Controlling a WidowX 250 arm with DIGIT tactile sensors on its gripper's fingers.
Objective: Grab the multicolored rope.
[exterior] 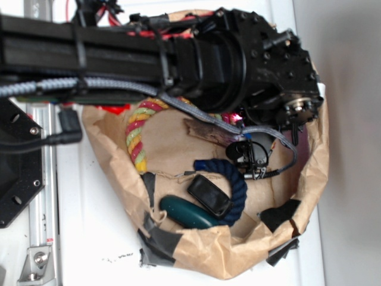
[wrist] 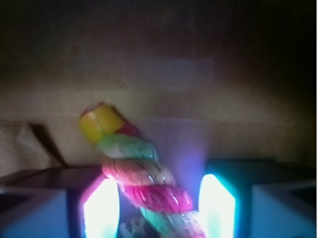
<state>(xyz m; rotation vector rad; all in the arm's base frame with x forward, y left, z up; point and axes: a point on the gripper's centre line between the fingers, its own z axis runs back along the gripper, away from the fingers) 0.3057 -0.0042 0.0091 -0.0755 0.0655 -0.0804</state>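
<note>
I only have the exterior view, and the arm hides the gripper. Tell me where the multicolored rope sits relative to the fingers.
Observer: In the wrist view the multicolored rope runs between the two lit fingers of the gripper.
Operator: Report the jaws.
Observer: They stand apart. A thin gap shows beside the rope on one side, so it does not look clamped.
Operator: Say where the rope's end is.
Observer: Its yellow tip lies beyond the fingers, pointing away from the camera.
</note>
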